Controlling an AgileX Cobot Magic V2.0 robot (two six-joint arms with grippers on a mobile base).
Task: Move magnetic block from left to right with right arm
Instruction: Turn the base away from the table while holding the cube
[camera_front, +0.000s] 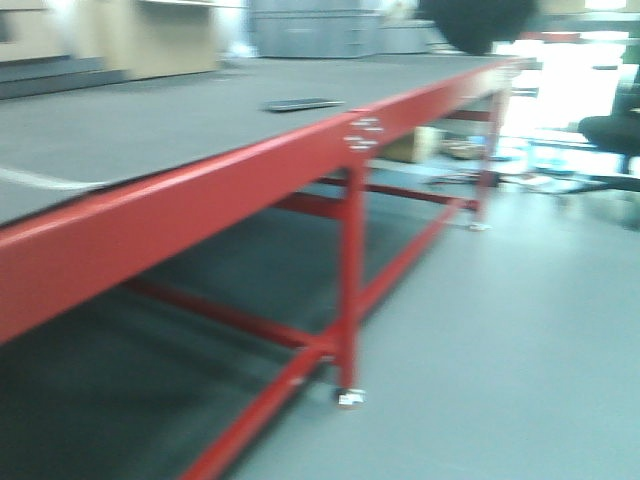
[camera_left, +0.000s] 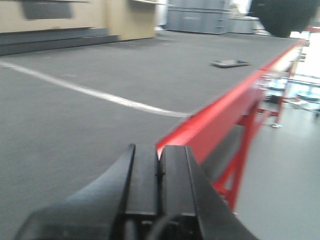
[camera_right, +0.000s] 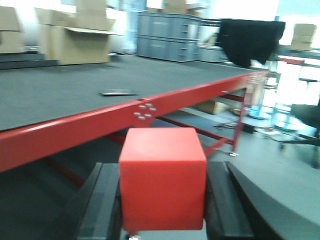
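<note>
The magnetic block (camera_right: 162, 182), a plain red-orange cube, fills the lower middle of the right wrist view. My right gripper (camera_right: 163, 172) is shut on it, one black finger (camera_right: 102, 200) on each side. The gripper and cube hang off the table's red front edge (camera_right: 75, 127), over the floor and at about the edge's height. In the left wrist view my left gripper (camera_left: 159, 150) is shut, its two fingers pressed together with nothing between them. It hovers low over the grey tabletop (camera_left: 100, 65) near the red edge (camera_left: 215, 115). Neither gripper shows in the front view.
A flat dark object (camera_front: 300, 104) lies on the tabletop near the red edge. A white line (camera_left: 90, 91) crosses the grey surface. Grey crates (camera_right: 167, 35), cardboard boxes (camera_right: 75, 37) and a black cloth (camera_right: 250, 37) stand behind. Red table legs (camera_front: 350, 290) reach the floor.
</note>
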